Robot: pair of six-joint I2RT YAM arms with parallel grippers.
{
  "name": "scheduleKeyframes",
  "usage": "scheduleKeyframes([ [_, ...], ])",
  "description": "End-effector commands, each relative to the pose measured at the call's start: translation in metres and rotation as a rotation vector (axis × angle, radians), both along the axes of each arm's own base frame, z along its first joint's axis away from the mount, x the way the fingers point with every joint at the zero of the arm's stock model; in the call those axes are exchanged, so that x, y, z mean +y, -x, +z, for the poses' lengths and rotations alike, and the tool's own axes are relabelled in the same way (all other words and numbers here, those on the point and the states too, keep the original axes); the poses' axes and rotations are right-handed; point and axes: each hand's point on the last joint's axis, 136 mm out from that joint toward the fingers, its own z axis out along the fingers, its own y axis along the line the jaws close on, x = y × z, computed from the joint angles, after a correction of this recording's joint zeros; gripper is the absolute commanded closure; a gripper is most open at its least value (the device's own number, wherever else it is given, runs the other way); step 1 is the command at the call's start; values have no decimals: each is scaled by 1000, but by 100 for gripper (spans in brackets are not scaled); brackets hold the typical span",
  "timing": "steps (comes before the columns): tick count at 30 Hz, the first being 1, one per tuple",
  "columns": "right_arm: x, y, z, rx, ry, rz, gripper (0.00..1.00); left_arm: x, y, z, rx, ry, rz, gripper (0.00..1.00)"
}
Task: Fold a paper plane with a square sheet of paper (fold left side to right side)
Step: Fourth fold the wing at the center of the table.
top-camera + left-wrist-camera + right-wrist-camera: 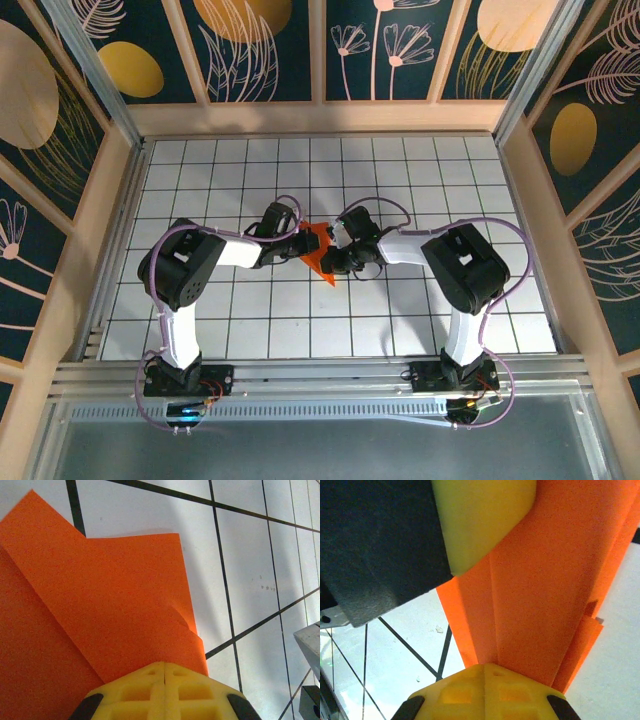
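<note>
**Item 1. L claw**: yellow pads pressed together, no gap btwn them. It pinched a layered edge of the orange paper, where a short flap overlapped a wider one.

**Item 2. R claw**: also pressed together, nipping the narrow end of the same paper. Long creases fanned away from the grip. One of the L claw's pads sat close by on the sheet, so the two claws were near each other but not touching.

**Item 3. Orange paper:** partly folded, several layers, pointed wedge shape. Held btwn both claws at approx. mid-tabletop, well apart from every edge. It cast a shadow on the white tiles and black grid lines, so prob. lifted at least in part.

**Risks (judgement):**
- Tear, if the claws drew apart w/ both grips locked on thin paper.
- Skewed crease, if one claw led the other and the layers slid out of line.
- Slip-out, as each grip took only a small bite near an edge.
- Flaps springing open if either claw let go before the fold was pressed flat.
</note>
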Motion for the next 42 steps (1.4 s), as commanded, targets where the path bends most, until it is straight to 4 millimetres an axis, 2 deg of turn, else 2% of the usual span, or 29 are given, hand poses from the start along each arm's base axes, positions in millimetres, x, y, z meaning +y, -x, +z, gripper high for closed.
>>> scheduleKeyframes([
  [1,-16,17,-19,61,95,-9,100,33,24,-56,167,-174,66,100],
  [18,-33,43,-18,85,120,24,100,40,24,-63,188,-208,97,100],
  [29,-35,44,-12,77,126,31,100,39,23,-62,186,-207,97,100],
  [31,-33,41,-7,64,119,29,100,39,23,-62,187,-206,95,100],
  [35,-21,30,20,10,53,24,100,38,23,-62,185,-202,92,100],
  [38,-12,29,35,2,-4,38,100,37,23,-61,184,-200,89,100],
  [42,-11,35,32,25,-30,46,100,36,23,-60,182,-194,86,100],
])
